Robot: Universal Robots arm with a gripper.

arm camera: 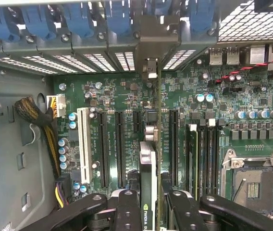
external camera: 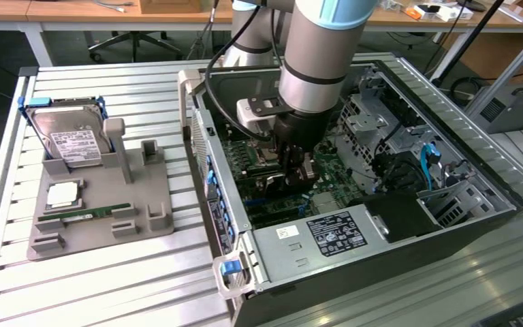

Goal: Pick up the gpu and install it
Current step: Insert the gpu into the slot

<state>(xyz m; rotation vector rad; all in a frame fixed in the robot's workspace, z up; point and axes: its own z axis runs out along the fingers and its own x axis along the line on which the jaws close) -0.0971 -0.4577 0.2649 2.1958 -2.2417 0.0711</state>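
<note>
My gripper (arm camera: 151, 211) is down inside the open computer case (external camera: 506, 197), shut on the gpu (arm camera: 147, 178). The card shows edge-on between my two black fingers (arm camera: 127, 211). It stands upright over the green motherboard (arm camera: 127, 96), among the long black expansion slots (arm camera: 119, 149). Its silver end bracket (arm camera: 151, 41) lies against the row of rear slot openings. I cannot tell whether its edge sits in a slot. In the exterior view the gripper (external camera: 293, 176) hangs low over the board in the middle of the case, with the dark card (external camera: 280, 184) under it.
A grey holder (external camera: 107, 197) on the slatted table at the exterior view's left carries a silver hard drive (external camera: 73, 139) and a small green memory stick (external camera: 84, 216). Drive cages (external camera: 380, 116), the power supply (external camera: 329, 235) and the CPU socket (arm camera: 252, 183) stand well away from the card.
</note>
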